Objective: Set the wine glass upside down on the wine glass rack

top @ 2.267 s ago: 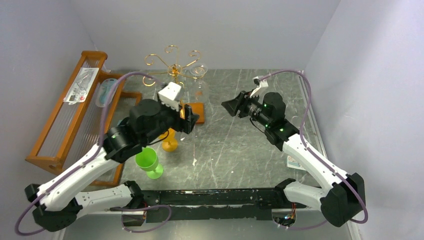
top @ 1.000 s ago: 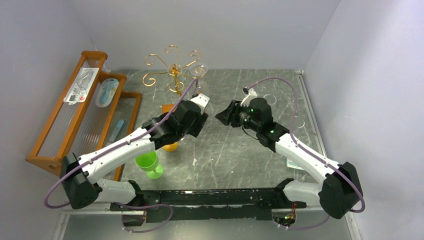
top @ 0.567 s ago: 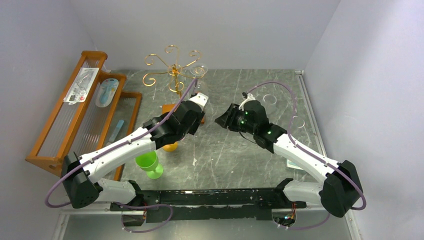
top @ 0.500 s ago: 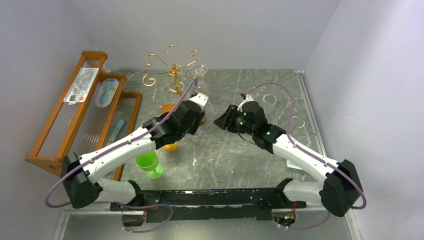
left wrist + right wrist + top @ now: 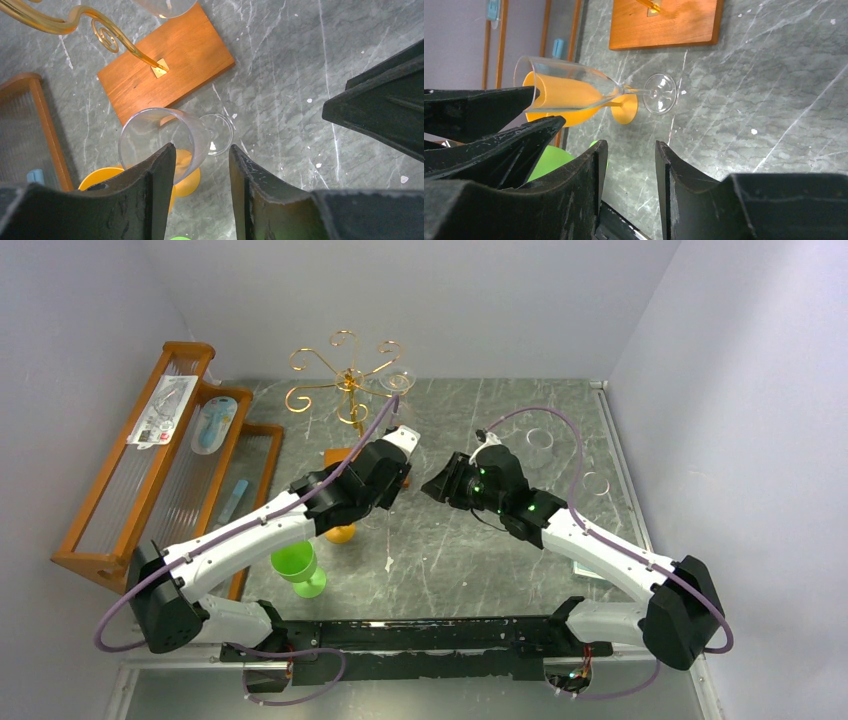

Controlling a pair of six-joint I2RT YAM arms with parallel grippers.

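The clear wine glass (image 5: 200, 131) stands on the table beside the rack's wooden base (image 5: 167, 62), its rim right under my left gripper (image 5: 202, 150). That gripper is open, with one fingertip (image 5: 165, 160) over the bowl and the other clear of the glass. From the right wrist the glass (image 5: 574, 82) shows in profile, foot on the table. The gold wire wine glass rack (image 5: 345, 380) stands at the back. My right gripper (image 5: 437, 487) (image 5: 629, 145) is open and holds nothing, facing the left gripper (image 5: 392, 485) closely.
An orange glass (image 5: 341, 533) and a green glass (image 5: 295, 560) stand just left of the clear one. Another clear glass (image 5: 398, 383) hangs on the rack. A wooden shelf (image 5: 185, 350) fills the left side. Two clear glasses stand at the right.
My left arm has stretched forward and come down over the clear glass, and its jaws have narrowed. My right gripper has slid left toward it.
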